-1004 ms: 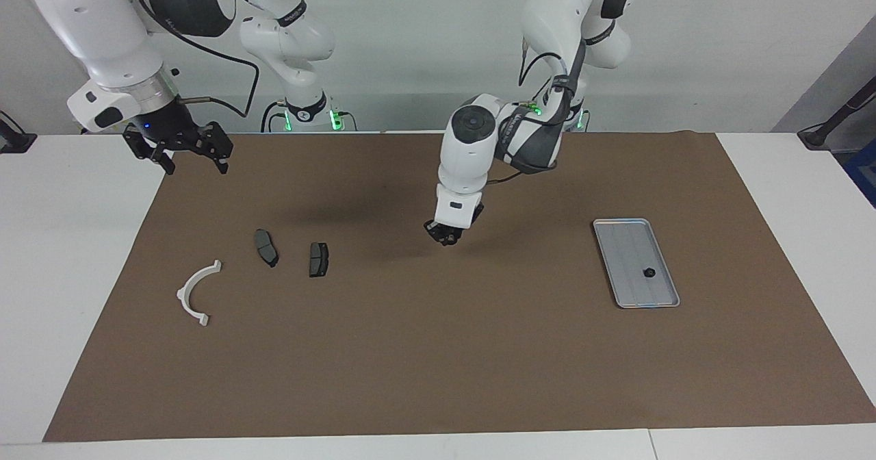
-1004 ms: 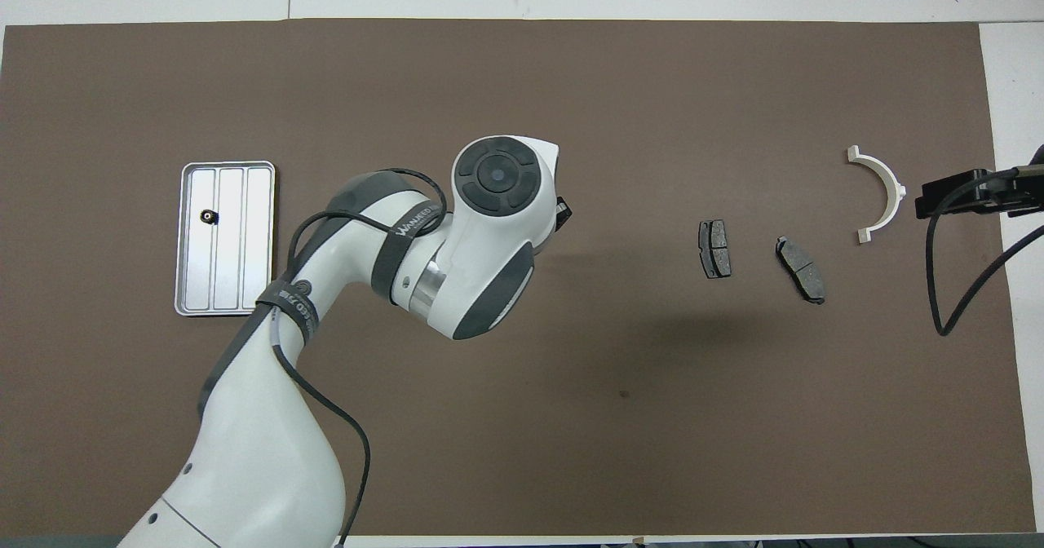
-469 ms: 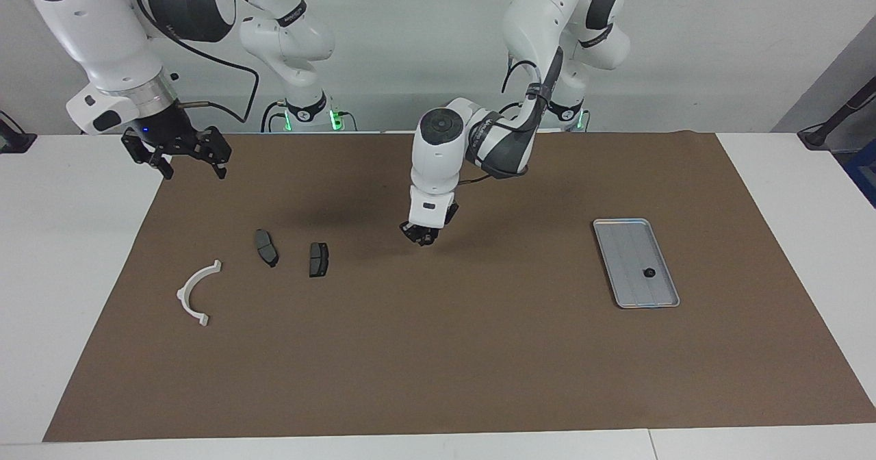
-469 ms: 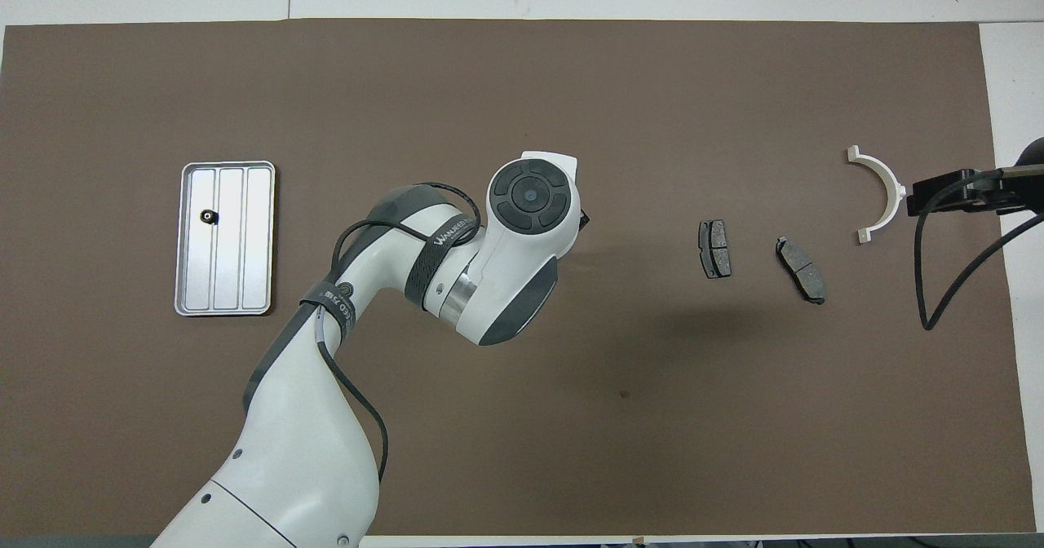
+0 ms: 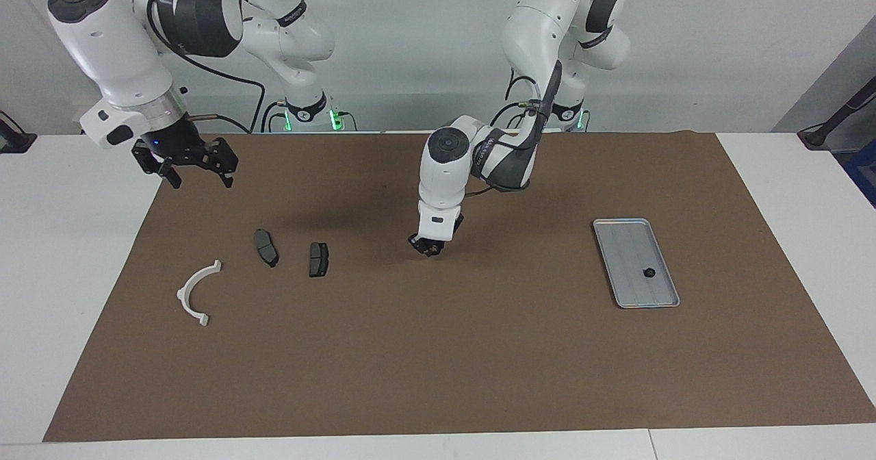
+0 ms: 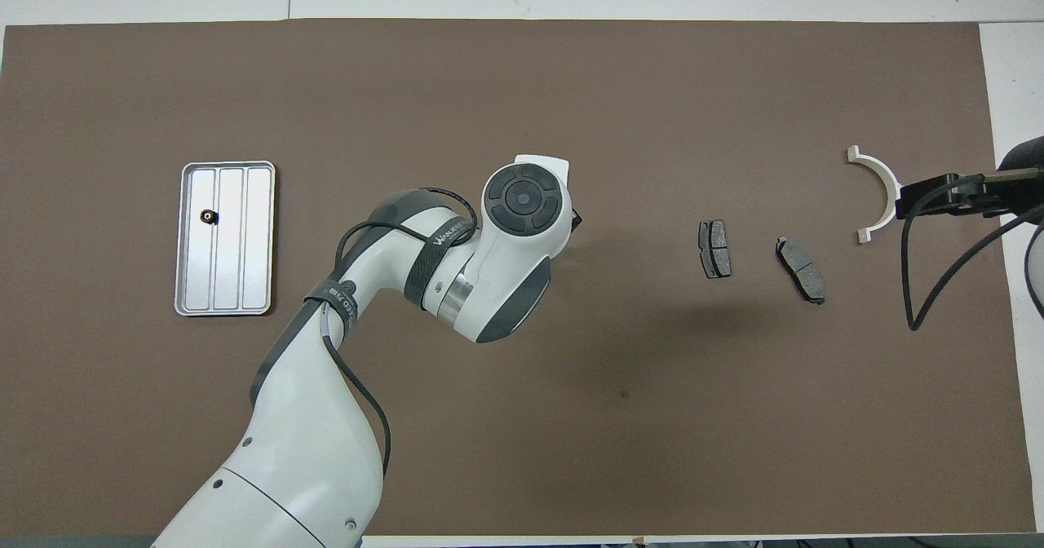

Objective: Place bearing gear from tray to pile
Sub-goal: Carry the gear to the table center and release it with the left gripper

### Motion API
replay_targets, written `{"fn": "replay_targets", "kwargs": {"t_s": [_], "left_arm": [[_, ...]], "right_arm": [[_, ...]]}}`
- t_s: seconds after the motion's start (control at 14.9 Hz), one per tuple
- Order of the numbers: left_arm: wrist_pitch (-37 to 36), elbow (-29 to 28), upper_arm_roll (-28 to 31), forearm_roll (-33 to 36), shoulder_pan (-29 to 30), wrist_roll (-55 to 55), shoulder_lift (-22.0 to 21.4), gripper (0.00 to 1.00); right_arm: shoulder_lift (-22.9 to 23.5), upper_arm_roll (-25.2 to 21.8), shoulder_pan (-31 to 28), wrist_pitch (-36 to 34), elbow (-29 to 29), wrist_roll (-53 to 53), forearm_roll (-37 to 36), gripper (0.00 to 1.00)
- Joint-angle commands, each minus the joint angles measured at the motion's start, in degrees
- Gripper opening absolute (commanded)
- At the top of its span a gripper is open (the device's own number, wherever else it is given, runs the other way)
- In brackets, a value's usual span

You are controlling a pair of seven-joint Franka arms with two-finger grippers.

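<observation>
Seen from across the table, I am holding my left gripper (image 5: 428,246) low over the bare brown mat (image 5: 479,350), between the tray (image 5: 636,221) and the pile. I cannot tell whether it is gripping anything. From overhead, my own wrist is hiding it. The bearing gear (image 5: 648,272) is lying in the tray, toward my left arm's end. My right gripper (image 5: 195,172) is waiting raised with jaws wide. From overhead it is seeming to touch the white bracket (image 5: 181,294), which is lying beside two brake pads (image 5: 266,247).
</observation>
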Motion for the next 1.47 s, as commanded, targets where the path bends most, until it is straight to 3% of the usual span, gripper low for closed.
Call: {"fn": "replay_targets", "kwargs": {"t_s": [0.0,0.6,1.0,1.07,1.14,1.21,1.34,1.41], "left_arm": [[1.55,-0.39,0.63,-0.45,-0.69,-0.79,0.4,0.14],[3.66,-1.71,0.63,0.26,-0.43,-0.79,1.37,0.16],[4.98,-2.15,0.63,0.34,-0.43,-0.96,1.37,0.25],[4.81,-2.15,0.63,0.35,-0.43,-0.96,1.37,0.44],[4.2,-1.98,0.71,0.26,-0.43,-0.96,1.29,0.69],[3.32,-1.54,0.89,0.26,-0.34,-0.96,1.28,0.82],[-0.27,-0.31,1.24,0.34,-0.43,-0.96,1.2,1.0],[-1.6,-0.04,1.24,0.35,-0.34,-0.88,0.85,1.0]], "right_arm": [[-1.22,0.36,-0.73,1.52,-1.72,-1.88,0.7,1.0],[-1.57,0.45,-0.56,2.66,-2.95,-1.8,0.7,1.0],[-1.39,0.36,-0.73,2.75,-2.96,-2.15,0.7,1.0],[-1.39,0.36,-0.65,2.66,-2.96,-2.15,0.7,1.0],[-1.48,0.36,-0.64,2.75,-2.96,-2.06,0.7,1.0],[-1.48,0.36,-0.64,2.66,-2.96,-2.06,0.7,1.0],[-1.39,0.36,-0.73,2.66,-2.96,-2.32,0.7,1.0],[-1.39,0.36,-0.82,2.66,-2.96,-2.41,0.7,1.0]]}}
